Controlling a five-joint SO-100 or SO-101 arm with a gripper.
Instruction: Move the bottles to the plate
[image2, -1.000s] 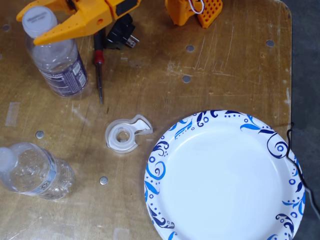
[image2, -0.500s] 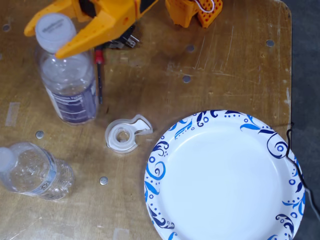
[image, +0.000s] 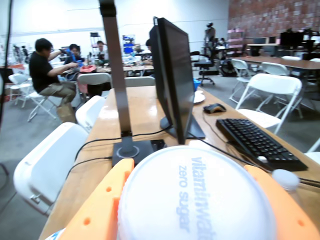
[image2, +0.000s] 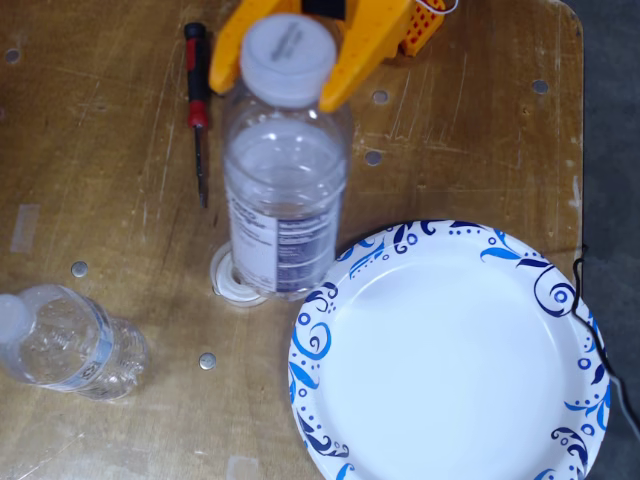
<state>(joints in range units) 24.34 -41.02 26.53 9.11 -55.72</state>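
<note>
In the wrist view, the white cap (image: 195, 195) of the labelled bottle fills the space between the 2 orange fingers (image: 97, 210) of the jaws (image: 195, 220), which are clamped on it at the cap, 1 finger on each side; the printing on the cap reads sideways. A second small white cap (image: 286, 180) shows just outside the right-hand finger, and ahead of the jaws stand a monitor (image: 172, 75), a keyboard (image: 260, 142) and a lamp post (image: 116, 75), all well beyond the grip. In the fixed view, the jaws (image2: 290, 60) hold the labelled bottle (image2: 285, 190) by its cap, and the bottle appears raised off the bench (image2: 100, 150), though its height cannot be judged with certainty. The plate (image2: 560, 300) lies below and to the right of the jaws, its near rim just beside the bottle base. The step in hand is judged to be carriage of bottle 1 to the plate: keep the grip firm, keep the bottle upright, clear the rim before lowering, and release near the plate centre so room remains for bottle 2. The pale-labelled bottle (image2: 70, 345) stands upright well to the lower left of the jaws. A screwdriver (image2: 197, 100) lies just left of the jaws, and a white ring (image2: 232, 280) sits under the bottle base; neither lies on the judged path. The bench edge runs close along the far side of the plate, so travel should stop short of it.
</note>
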